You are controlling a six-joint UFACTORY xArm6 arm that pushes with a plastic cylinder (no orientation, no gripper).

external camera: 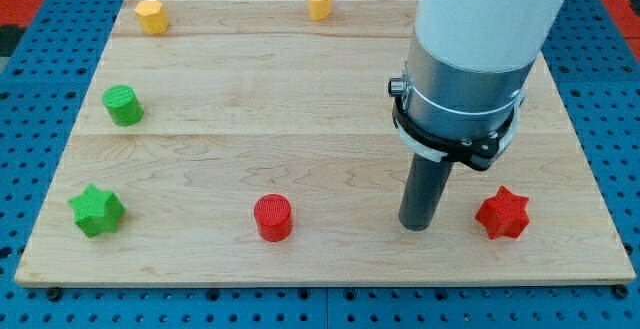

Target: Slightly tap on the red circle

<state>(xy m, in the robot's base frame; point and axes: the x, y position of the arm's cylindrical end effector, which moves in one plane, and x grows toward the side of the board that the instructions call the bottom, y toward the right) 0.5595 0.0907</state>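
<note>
On the wooden board (300, 109), the upright rod's tip (416, 227), gripping nothing, stands between red circle (272, 217) and red star (502, 213).

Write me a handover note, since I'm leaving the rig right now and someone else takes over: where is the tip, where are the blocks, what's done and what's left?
My tip rests on the board between the red circle on the view's left and the red star on the view's right, nearer the star, touching neither.
Done: no tap yet, judging by the gap.
Left: slide toward the view's left and lightly tap the red circle.
</note>
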